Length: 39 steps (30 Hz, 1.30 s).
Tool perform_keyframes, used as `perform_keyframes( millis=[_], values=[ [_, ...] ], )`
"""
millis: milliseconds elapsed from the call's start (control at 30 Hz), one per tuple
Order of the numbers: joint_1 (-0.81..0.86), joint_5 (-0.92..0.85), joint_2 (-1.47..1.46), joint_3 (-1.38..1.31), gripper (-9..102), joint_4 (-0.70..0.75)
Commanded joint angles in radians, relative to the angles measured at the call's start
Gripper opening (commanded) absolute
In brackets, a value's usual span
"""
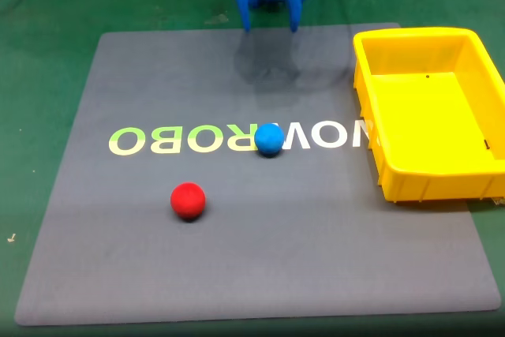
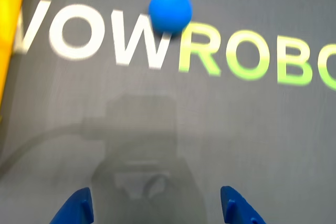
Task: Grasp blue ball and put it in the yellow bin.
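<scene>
Gripper (image 2: 157, 209) hangs spread above the mat (image 1: 237, 274), blue ball (image 1: 269, 139) ahead

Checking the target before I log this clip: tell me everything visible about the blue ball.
The blue ball is a small, matte, bright-blue sphere, seemingly foam or rubber, whole and unmarked. It sits on the grey mat, over the white and green lettering, between the W and the R in the wrist view. Nothing touches it but the mat. In the fixed view the red ball lies apart at its lower left, the yellow bin to its right, and the open hand hangs well behind it.
</scene>
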Motion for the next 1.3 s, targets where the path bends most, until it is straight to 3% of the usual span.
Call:
perform_keyframes(
  millis=[0,400,667,1267],
  values=[
    [0.020,0.015,-0.216,-0.179,27,-0.104],
    [-0.002,0.049,-0.693,-0.479,27,-0.249],
    [-0.032,0.089,-0.931,-0.706,27,-0.255],
    [-0.074,0.117,-1.149,-0.893,26,-0.244]
  ],
)
